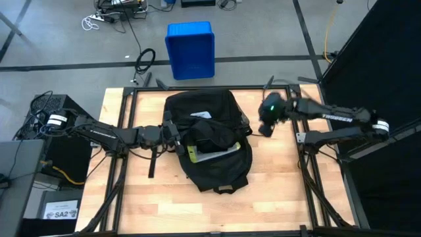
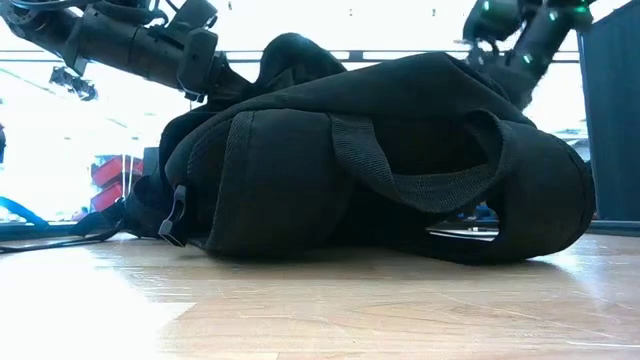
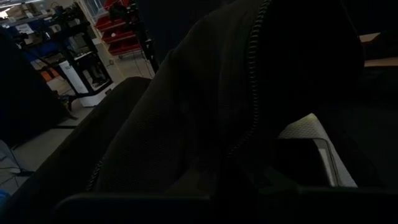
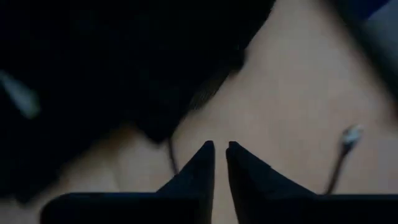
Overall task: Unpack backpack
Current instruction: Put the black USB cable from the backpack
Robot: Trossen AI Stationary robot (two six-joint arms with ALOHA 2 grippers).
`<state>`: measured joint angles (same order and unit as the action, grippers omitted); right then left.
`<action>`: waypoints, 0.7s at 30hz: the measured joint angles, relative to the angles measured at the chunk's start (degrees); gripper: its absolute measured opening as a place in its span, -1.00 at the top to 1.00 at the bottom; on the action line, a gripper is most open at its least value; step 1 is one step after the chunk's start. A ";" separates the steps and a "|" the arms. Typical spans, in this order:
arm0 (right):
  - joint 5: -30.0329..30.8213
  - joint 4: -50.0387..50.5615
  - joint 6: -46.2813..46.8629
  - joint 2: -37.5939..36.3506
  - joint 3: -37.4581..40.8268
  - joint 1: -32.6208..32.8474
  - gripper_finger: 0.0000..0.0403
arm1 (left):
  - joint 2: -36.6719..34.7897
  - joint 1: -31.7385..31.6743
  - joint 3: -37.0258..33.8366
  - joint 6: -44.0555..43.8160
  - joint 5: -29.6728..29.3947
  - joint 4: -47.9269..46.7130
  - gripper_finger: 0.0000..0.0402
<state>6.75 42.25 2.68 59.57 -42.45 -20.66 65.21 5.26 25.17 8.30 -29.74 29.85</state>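
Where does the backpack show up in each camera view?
High view: backpack at table centre, between both arms.
Low view: fills the middle, lying on the wood.
Left wrist view: black fabric and zipper up close.
Right wrist view: dark mass across one side.
Shared landmark: the wooden table.

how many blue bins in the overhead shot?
1. The blue bin stands on the floor beyond the table's far edge, behind the backpack, roughly centred. None on the table; the backpack could hide small items, not a bin.
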 joint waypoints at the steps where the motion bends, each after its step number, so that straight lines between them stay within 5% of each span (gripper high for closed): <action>1: 0.04 -0.41 0.04 0.82 1.94 1.28 0.81 | 0.00 0.00 0.00 0.00 0.00 0.00 1.00; 13: -0.21 -15.70 3.78 13.98 11.48 6.27 0.07 | 0.00 0.00 0.00 -0.61 0.00 0.17 1.00; 17: -0.36 -16.36 4.44 19.31 11.10 5.18 0.17 | 0.00 0.00 0.00 -0.88 0.00 0.22 1.00; 21: -1.03 -15.69 8.41 22.23 10.74 4.50 0.54 | 0.00 0.00 0.00 -0.88 0.00 0.20 1.00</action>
<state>5.72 26.57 11.09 81.80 -31.70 -16.16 65.21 5.26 25.17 7.41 -29.74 30.04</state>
